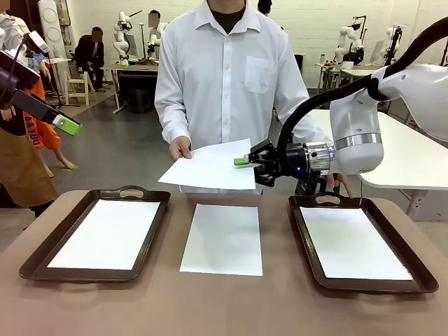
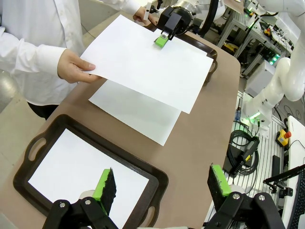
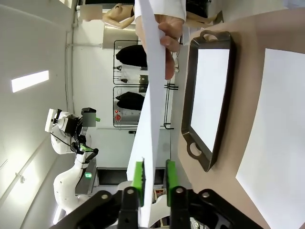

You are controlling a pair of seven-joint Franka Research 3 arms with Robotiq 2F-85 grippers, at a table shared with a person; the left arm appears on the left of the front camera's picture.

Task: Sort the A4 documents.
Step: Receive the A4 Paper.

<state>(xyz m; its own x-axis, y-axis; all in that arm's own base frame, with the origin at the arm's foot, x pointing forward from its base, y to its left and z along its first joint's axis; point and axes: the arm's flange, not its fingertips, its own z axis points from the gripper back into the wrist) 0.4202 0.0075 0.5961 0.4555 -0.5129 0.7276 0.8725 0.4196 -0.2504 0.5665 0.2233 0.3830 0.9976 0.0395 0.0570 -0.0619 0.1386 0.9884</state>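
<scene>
A person across the table holds out a white A4 document (image 1: 210, 164) in one hand (image 1: 180, 148). My right gripper (image 1: 245, 161) is shut on the sheet's right edge. The right wrist view has that sheet (image 3: 150, 105) running edge-on between the two green pads (image 3: 139, 177). In the left wrist view the same sheet (image 2: 147, 62) hangs above the table. Another A4 document (image 1: 222, 238) lies flat on the table's middle. One sheet (image 1: 105, 234) lies in the left tray and one (image 1: 353, 241) in the right tray. My left gripper (image 2: 162, 183) is open, raised at the far left (image 1: 66, 126).
Two dark brown handled trays sit on the brown table, one left (image 1: 42, 255) and one right (image 1: 308, 245). The person stands at the far edge, close behind the middle. A white table (image 1: 413, 157) stands at the right rear.
</scene>
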